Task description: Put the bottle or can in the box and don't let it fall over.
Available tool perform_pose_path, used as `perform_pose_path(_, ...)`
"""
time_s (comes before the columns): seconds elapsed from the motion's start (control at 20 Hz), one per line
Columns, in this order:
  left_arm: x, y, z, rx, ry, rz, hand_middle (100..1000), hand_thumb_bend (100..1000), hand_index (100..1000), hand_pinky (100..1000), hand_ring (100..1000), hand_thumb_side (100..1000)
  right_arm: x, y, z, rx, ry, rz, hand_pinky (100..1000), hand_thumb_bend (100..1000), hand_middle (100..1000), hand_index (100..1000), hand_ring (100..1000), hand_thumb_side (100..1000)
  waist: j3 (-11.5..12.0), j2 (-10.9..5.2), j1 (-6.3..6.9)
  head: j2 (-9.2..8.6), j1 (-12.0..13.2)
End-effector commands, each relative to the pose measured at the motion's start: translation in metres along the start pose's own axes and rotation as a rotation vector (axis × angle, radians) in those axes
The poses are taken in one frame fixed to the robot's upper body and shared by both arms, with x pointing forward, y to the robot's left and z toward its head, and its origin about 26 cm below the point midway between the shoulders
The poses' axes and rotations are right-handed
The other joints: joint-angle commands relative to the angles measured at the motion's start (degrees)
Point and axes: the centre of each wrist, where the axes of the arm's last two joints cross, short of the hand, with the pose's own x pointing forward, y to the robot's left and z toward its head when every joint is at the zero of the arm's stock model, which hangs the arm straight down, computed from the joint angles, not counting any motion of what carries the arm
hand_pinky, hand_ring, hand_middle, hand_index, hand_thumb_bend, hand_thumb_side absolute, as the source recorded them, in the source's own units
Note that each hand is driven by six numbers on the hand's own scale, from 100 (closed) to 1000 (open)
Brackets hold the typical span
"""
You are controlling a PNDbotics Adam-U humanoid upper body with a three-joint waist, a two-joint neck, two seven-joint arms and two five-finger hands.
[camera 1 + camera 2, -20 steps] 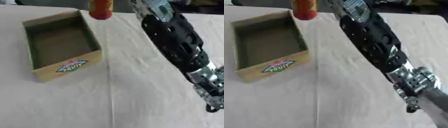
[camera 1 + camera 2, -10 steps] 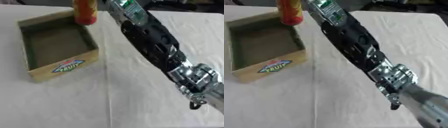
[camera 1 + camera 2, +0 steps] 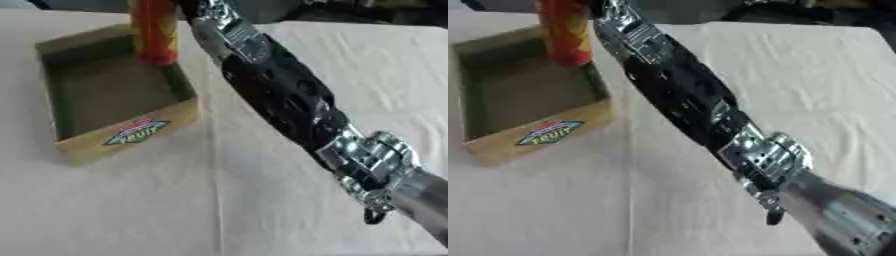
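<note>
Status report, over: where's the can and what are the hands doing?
Right hand out of frame, only its arm shows. Can upright at the box's far right corner. Left hand unseen. Nothing blocking.

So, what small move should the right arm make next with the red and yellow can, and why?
Probably lower it straight down a little. The can hangs upright over the far right corner of the box, its base near the rim level. The hand holding it is out of view, so release should wait until the base rests flat on the box floor.
</note>
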Motion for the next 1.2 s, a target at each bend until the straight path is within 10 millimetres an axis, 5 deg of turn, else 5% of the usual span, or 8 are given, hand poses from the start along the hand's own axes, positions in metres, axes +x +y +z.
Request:
perform_pose_path(0.05, 0.012, 0.001, -0.004, -0.010, -0.043, -0.018, 829, 468, 769, 686, 963, 339, 0.011, 0.005, -0.006, 0.026, -0.022, -0.010, 795, 100, 100, 156, 166, 100, 0.20, -0.72, 0.36, -0.63, -0.61)
perform_pose_path(0.3, 0.012, 0.002, -0.004, -0.007, -0.046, -0.024, 830, 469, 769, 686, 964, 340, 0.002, 0.005, -0.005, 0.044, 0.003, -0.045, 812, 100, 119, 190, 280, 100, 0.53, -0.39, 0.17, -0.40, -1.20)
perform_pose_path(0.5, 0.012, 0.002, -0.004, -0.004, -0.044, -0.024, 830, 472, 770, 687, 965, 340, 0.002, 0.005, -0.005, 0.080, -0.027, -0.039, 891, 100, 555, 583, 675, 100, 0.50, -0.32, 0.05, -0.60, -1.21)
perform_pose_path(0.55, 0.012, 0.002, -0.004, -0.003, -0.045, -0.024, 830, 474, 770, 687, 965, 340, 0.004, 0.005, -0.005, 0.094, -0.040, -0.024, 949, 231, 765, 781, 836, 100, 0.50, -0.33, 0.04, -0.64, -1.15)
perform_pose_path(0.6, 0.012, 0.002, -0.004, -0.002, -0.045, -0.024, 830, 475, 770, 687, 965, 339, 0.005, 0.005, -0.005, 0.110, -0.057, 0.004, 971, 289, 824, 844, 886, 100, 0.50, -0.33, 0.04, -0.63, -1.07)
perform_pose_path(0.7, 0.011, 0.003, -0.004, 0.001, -0.044, -0.025, 832, 478, 774, 687, 965, 340, 0.008, 0.004, -0.005, 0.141, -0.092, 0.083, 1000, 436, 988, 1000, 1000, 450, 0.51, -0.35, 0.02, -0.63, -1.03)
perform_pose_path(0.85, 0.011, 0.004, -0.003, 0.007, -0.041, -0.026, 833, 480, 776, 687, 966, 339, 0.009, 0.001, -0.005, 0.161, -0.120, 0.206, 1000, 523, 1000, 1000, 1000, 706, 0.54, -0.38, -0.01, -0.47, -1.02)
perform_pose_path(1.2, 0.010, 0.006, -0.002, 0.017, -0.036, -0.031, 833, 481, 779, 686, 967, 339, 0.005, -0.002, -0.005, 0.219, -0.055, 0.304, 1000, 504, 1000, 1000, 1000, 885, 0.45, -0.36, -0.10, -0.30, -0.86)
